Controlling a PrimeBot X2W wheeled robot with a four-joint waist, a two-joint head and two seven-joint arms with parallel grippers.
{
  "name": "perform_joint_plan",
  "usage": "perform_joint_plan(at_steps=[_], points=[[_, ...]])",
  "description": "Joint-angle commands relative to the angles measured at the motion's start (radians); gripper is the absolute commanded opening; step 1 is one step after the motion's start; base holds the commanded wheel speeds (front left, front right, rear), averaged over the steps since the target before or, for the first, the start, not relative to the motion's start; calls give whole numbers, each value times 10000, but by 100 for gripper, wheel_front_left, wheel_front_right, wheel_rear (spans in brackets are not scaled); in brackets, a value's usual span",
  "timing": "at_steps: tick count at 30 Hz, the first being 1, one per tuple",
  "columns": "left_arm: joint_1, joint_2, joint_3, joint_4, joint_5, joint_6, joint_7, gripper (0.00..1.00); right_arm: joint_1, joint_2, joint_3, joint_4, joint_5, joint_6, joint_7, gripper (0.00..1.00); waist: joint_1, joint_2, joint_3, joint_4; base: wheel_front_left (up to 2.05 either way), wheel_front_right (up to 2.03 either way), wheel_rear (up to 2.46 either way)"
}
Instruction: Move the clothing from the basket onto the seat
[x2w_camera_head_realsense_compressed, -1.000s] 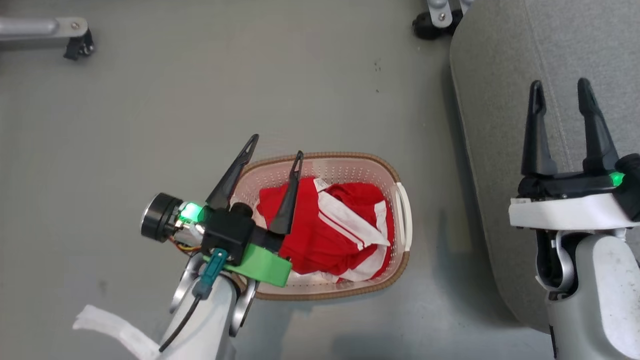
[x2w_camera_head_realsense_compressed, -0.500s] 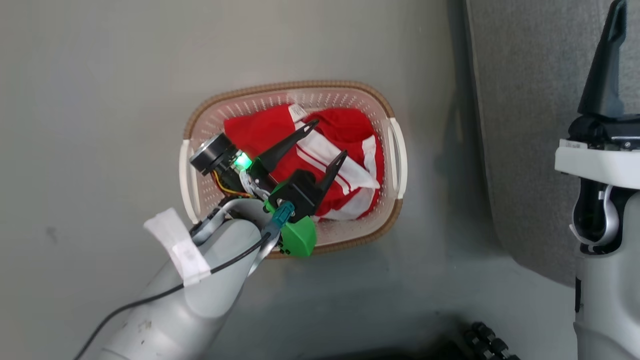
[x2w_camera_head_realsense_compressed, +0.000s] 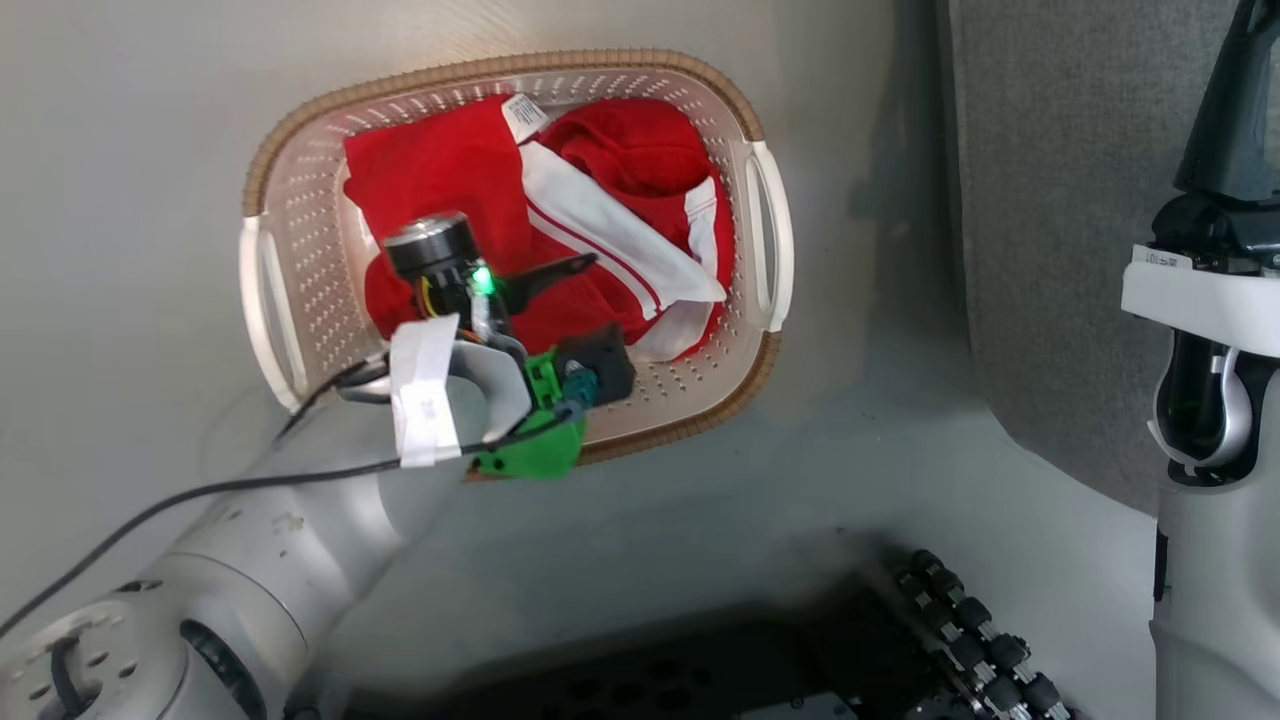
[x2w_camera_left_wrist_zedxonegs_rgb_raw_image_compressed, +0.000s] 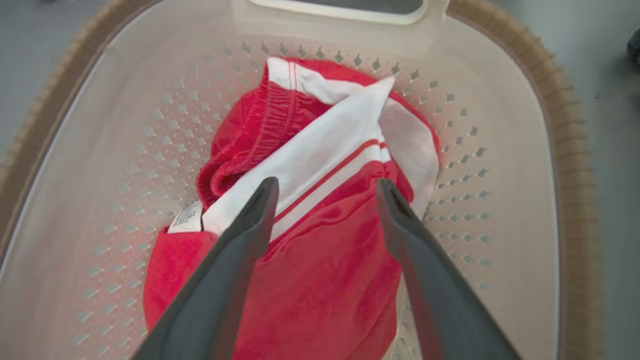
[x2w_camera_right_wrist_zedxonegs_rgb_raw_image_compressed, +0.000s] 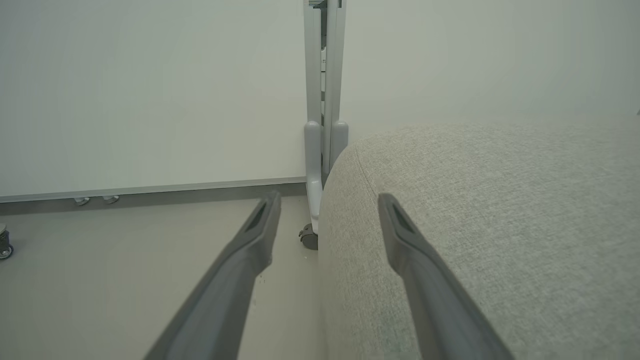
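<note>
Red, white-striped fabric clothing (x2w_camera_left_wrist_zedxonegs_rgb_raw_image_compressed: 320, 280) lies bunched inside the cream perforated plastic basket (x2w_camera_left_wrist_zedxonegs_rgb_raw_image_compressed: 100, 150). The left gripper (x2w_camera_left_wrist_zedxonegs_rgb_raw_image_compressed: 326, 187), fingers wide apart, hangs over the basket near the clothing; the right gripper (x2w_camera_right_wrist_zedxonegs_rgb_raw_image_compressed: 328, 200), also wide, is well away.

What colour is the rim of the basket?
Brown with a woven look, ringing the cream perforated basket; the head view shows it best.

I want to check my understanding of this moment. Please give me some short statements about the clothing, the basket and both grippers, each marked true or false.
1. The clothing lies inside the basket. True.
2. The left gripper is shut on the fabric. False: its fingers are open over the clothing.
3. The right gripper is open and empty. True.
4. The basket stands on the seat. False: it stands on the floor, beside the seat.
</note>
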Motion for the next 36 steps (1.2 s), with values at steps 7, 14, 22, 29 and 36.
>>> perform_joint_plan(at_steps=[7,14,22,29,36], points=[[-480,-248,-189,1425,59,-17,478,100,-177,-18,174,-89,55,1,-31,100,-2,-1,599,-433,0,0,0],[-757,-352,-193,2122,279,-18,520,100,-118,-18,237,-152,112,1,-31,100,-2,-1,922,-523,0,0,0],[-1093,-422,-192,2537,303,-16,618,0,-191,-15,-5,-94,612,1,-31,100,-2,-1,1012,-479,0,0,0],[-1064,-478,200,2464,-496,111,99,0,-111,-21,135,11,261,1,-31,100,-2,-1,437,-346,0,0,0],[-62,-460,1225,1006,-1480,663,-11,0,374,-26,295,215,-88,1,-31,100,-2,-1,-967,14,0,0,0]])
